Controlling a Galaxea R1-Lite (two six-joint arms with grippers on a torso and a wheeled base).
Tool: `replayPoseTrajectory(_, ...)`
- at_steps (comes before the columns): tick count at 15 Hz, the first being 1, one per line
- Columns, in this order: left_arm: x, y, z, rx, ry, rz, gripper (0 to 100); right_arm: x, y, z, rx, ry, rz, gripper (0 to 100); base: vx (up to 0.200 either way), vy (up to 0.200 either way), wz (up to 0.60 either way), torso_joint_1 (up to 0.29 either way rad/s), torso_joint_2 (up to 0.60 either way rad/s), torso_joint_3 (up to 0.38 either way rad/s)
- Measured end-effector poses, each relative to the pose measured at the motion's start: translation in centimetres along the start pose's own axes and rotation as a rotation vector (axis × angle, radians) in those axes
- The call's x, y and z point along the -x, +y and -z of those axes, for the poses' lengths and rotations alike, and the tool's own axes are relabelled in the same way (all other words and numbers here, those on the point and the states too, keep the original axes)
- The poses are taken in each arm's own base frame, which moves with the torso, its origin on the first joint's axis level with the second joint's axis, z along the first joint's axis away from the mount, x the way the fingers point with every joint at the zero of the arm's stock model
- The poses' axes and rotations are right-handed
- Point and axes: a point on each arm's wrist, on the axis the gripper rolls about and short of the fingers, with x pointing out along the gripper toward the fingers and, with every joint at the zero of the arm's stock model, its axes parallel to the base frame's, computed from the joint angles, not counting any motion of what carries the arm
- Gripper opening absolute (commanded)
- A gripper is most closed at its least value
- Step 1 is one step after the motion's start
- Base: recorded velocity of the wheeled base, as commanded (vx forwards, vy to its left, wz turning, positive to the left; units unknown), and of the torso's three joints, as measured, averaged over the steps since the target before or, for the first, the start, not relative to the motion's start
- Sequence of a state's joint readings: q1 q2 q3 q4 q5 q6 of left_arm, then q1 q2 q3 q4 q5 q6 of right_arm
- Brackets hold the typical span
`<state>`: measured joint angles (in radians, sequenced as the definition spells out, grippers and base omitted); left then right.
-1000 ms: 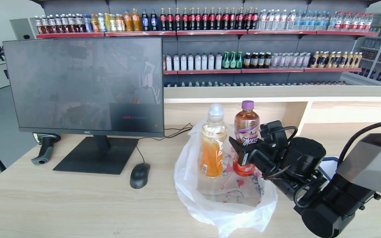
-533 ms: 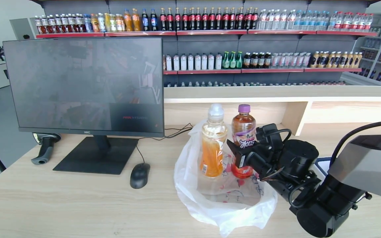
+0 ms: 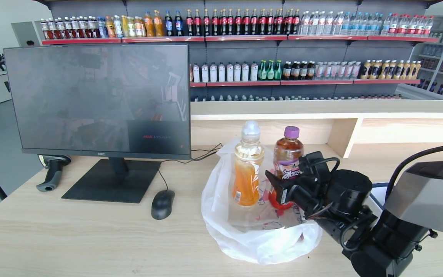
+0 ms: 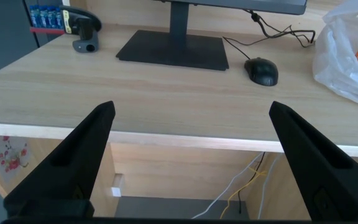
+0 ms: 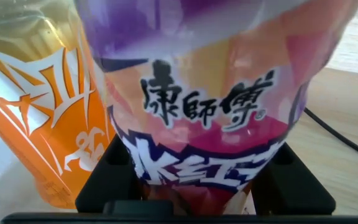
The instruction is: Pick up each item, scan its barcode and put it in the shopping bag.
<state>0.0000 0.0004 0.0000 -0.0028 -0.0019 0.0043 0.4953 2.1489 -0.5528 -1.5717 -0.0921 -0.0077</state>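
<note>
Purple-capped bottle (image 3: 287, 152) sits clamped in the right end effector (image 3: 280, 185), base inside the shopping bag (image 3: 221, 209).

Light wood-grain counter (image 3: 71, 238), raised ledge along the back. Directly on top:
- wide black monitor on flat square base (image 3: 112, 181), left of centre
- black computer mouse (image 3: 162, 204) just right of base
- grey-black handheld barcode scanner (image 3: 52, 173) near left edge
- thin black cables (image 3: 202, 152) behind mouse
- white translucent plastic shopping bag (image 3: 244, 242) right of mouse
</note>
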Motion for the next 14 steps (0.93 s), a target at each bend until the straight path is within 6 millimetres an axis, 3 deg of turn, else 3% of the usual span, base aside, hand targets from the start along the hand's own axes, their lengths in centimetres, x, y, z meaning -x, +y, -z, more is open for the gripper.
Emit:
replayPoseTrajectory(2,0.0,0.0,0.0,0.000,0.000,0.001,100,0.3,0.0,0.3,0.002,0.018,-0.002,0,0.000,0.000,0.00,0.000,0.00,0.000)
replayPoseTrajectory(3,0.0,0.0,0.0,0.000,0.000,0.000,100,0.4,0.0,0.3,0.002,0.018,-0.002,100,0.000,0.000,0.00,0.000,0.00,0.000)
replayPoseTrajectory(9,0.0,0.0,0.0,-0.003,0.001,0.001,100,0.5,-0.5,-0.5,-0.001,-0.003,0.012,100,0.000,0.000,0.00,0.000,0.00,0.000)
replayPoseTrajectory(14,0.0,0.0,0.0,-0.007,0.003,0.001,100,2.3,-1.1,-1.9,-0.002,-0.022,0.026,100,0.000,0.000,0.00,0.000,0.00,0.000)
